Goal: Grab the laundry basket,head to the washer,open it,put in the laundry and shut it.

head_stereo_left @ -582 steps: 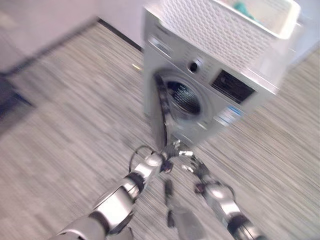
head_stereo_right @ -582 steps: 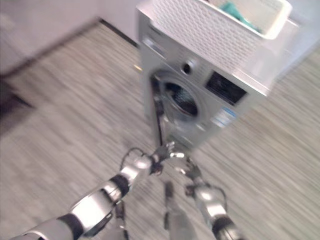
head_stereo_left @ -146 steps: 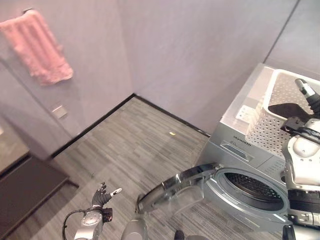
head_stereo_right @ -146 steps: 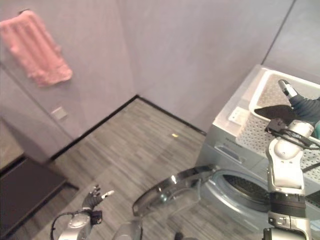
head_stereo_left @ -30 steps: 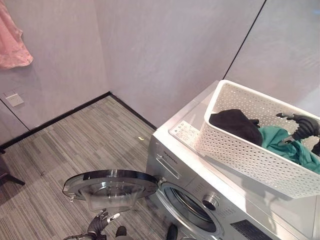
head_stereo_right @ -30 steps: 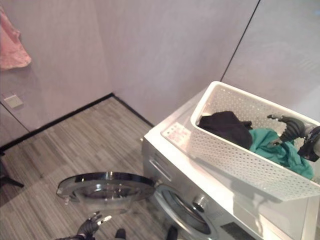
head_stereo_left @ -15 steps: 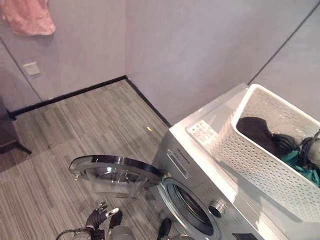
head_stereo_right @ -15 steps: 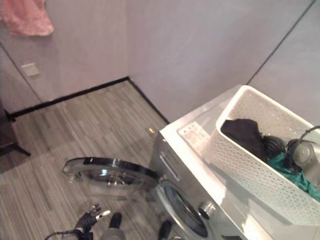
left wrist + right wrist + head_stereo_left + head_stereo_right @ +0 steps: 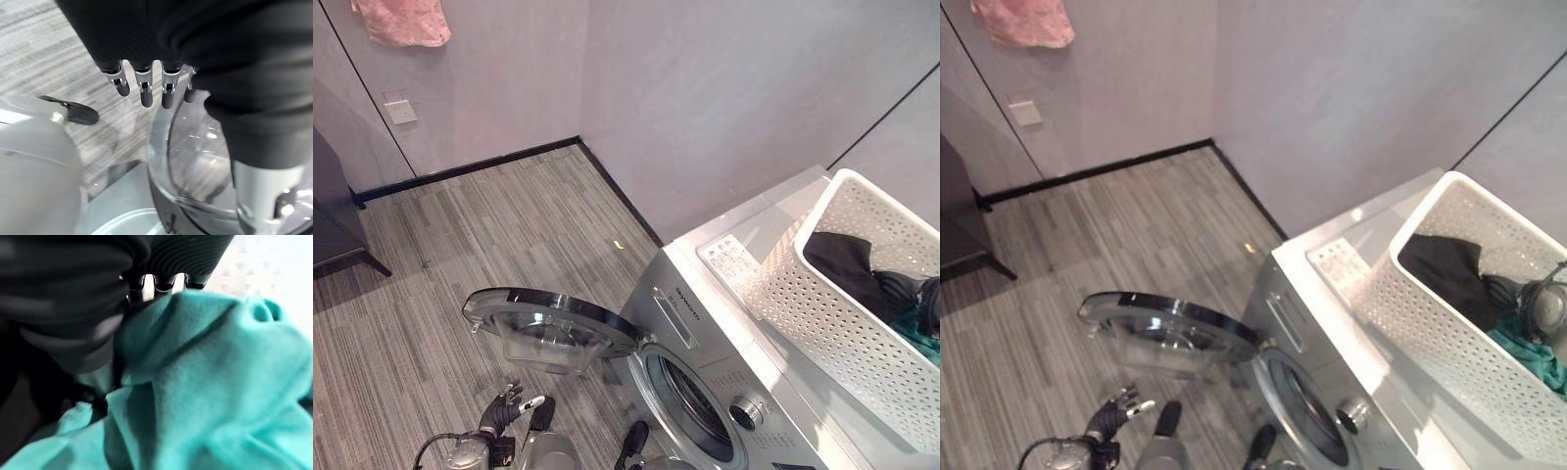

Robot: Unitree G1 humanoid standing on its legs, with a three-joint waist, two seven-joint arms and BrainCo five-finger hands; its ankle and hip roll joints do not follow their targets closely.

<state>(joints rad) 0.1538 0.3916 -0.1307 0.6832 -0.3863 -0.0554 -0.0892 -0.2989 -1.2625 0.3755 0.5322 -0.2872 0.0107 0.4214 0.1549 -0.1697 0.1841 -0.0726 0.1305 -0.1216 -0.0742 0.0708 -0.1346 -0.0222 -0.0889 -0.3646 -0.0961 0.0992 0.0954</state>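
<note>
The white perforated laundry basket (image 9: 822, 315) stands on top of the silver washer (image 9: 729, 294). A black garment (image 9: 842, 259) and a teal garment (image 9: 1535, 364) lie in it. My right hand (image 9: 930, 302) is down inside the basket, pressed into the teal garment (image 9: 205, 382), which covers the hand's front. The washer's round glass door (image 9: 553, 328) hangs wide open to the left of the drum opening (image 9: 690, 411). Low by the floor in front of that door, my left hand (image 9: 502, 411) is open with straight fingers (image 9: 145, 90), holding nothing.
A pink towel (image 9: 406, 22) hangs high on the left wall above a wall socket (image 9: 400, 111). Dark furniture (image 9: 333, 220) stands at the far left. A small yellow scrap (image 9: 619, 245) lies on the striped floor. Walls close in behind the washer.
The camera has swung, shifting the whole picture. Within the basket my right hand has dropped from above the clothes down onto the teal garment. The left hand stays low by the door.
</note>
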